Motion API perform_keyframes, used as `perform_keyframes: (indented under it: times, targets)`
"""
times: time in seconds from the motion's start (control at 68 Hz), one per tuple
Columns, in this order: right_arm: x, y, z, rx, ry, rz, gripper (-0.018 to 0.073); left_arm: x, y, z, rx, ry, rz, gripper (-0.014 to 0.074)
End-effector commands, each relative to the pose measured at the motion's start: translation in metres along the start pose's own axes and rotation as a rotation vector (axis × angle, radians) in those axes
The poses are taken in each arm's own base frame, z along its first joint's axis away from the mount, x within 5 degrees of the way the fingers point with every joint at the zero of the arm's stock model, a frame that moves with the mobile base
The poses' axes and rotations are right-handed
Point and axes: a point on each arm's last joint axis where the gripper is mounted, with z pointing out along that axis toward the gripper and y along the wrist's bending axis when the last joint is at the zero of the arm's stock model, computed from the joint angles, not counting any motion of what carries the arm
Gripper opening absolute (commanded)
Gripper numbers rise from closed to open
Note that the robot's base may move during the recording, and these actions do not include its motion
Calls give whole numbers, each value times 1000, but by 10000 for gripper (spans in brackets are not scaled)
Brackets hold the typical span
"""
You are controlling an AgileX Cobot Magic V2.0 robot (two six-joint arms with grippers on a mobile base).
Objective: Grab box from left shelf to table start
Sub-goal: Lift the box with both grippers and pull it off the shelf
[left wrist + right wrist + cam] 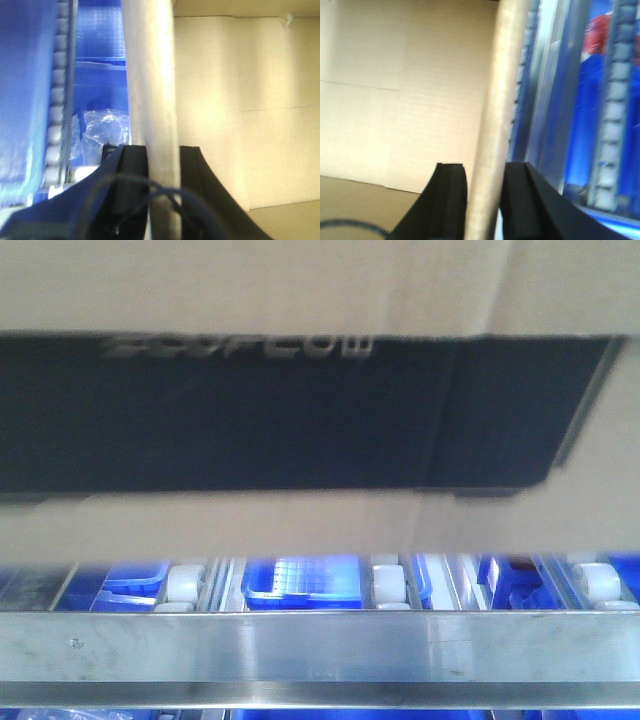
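The box runs past three edges, its lettering blurred.

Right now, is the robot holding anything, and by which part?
Yes, the ECOFLOW cardboard box: the left hand clamps one upright side panel, the right hand the opposite one.

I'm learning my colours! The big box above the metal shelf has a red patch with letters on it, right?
No. The patch on the box is black, not red; the front view shows it. It does have letters, and the box is above the metal shelf.
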Motion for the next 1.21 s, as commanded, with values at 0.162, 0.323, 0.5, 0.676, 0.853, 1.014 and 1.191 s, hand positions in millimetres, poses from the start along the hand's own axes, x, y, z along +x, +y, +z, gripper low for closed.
perform_keyframes:
  times: [0.162,0.323,0.5,0.676,0.853,1.014,1.191]
  targets:
    - [17,2,-11,-12,-105,-14,64,31,4,-32,44,-167,-4,-93]
    - [31,9,-26,-66,-161,2,64,52,7,-55,57,-219,-8,-93]
    - [41,16,-47,-106,-234,0,64,70,9,-74,78,-250,-14,-93]
    - [50,23,-62,-158,-290,5,64,83,7,-89,132,-296,-25,-93]
    - [58,26,-75,-174,-338,-2,64,92,9,-99,138,-335,-25,-92]
    - [65,28,-83,-177,-373,-10,64,95,9,-102,148,-342,-26,-92]
    - [66,28,-85,-177,-377,-12,64,95,8,-102,161,-342,-29,-93]
